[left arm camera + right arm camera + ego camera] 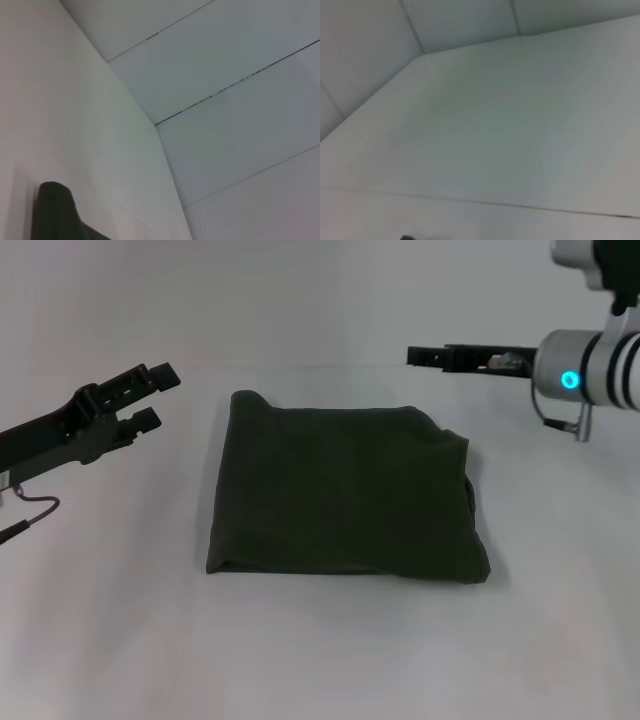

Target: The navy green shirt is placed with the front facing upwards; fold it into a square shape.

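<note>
Olive-green cloth: we see the navy green shirt [345,495] lying mid-worktop as a compact folded block, roughly square, no print or collar showing.
Shirt edges: near edge straight, left edge straight; right side bulges a bit with loose layers at the far right corner.
Shirt contact: nothing touches it, we see both arms well clear of it.
Left wrist view: we catch only one dark corner of the shirt [55,212] against pale surface.
Worktop: plain white worktop [330,660] under the shirt.
Left gripper: left gripper [152,398] hangs to the shirt's left, above the worktop, jaws spread apart, holding nothing.
Right gripper: right gripper [425,357] sits beyond the shirt's far right corner, raised; we cannot tell how its jaws stand.
Right wrist view: only bare worktop, no shirt that we can make out.
Progress: we judge folding essentially done, since sleeves and body are tucked into one block.
Left to do: we think maybe a tidy of the puffy right edge, otherwise just parking the arms.
Risk: we'd say any further nudge could pull the layers loose.
</note>
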